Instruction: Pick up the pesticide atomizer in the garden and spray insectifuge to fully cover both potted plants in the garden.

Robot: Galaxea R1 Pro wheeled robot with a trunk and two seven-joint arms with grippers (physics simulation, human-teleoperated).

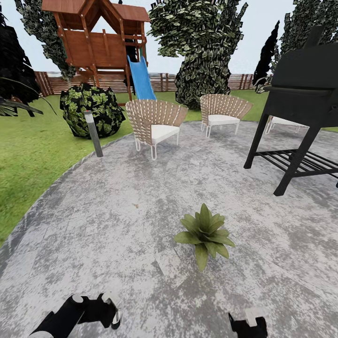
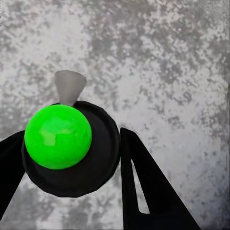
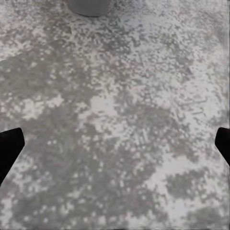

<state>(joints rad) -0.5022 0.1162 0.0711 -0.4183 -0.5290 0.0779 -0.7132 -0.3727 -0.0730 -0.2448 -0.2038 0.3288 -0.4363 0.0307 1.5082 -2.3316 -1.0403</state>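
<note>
1. the small low rosette of broad pointed green leaves, a potted plant (image 1: pixel 205 233), sits on the round mottled grey paved patio (image 1: pixel 117 211), lower centre of the head view, right of middle.
2. the left jaws (image 1: pixel 101 312), lower left of that frame, grip a black-topped bottle with a bright green round cap (image 2: pixel 58 136), likely the pesticide atomizer, seen end-on.
3. the right jaws (image 1: pixel 248 324), bottom right, stand wide apart and empty.
4. the plant lies ahead, between both arms, somewhat nearer the right; the left must swing its nozzle rightward.
</note>
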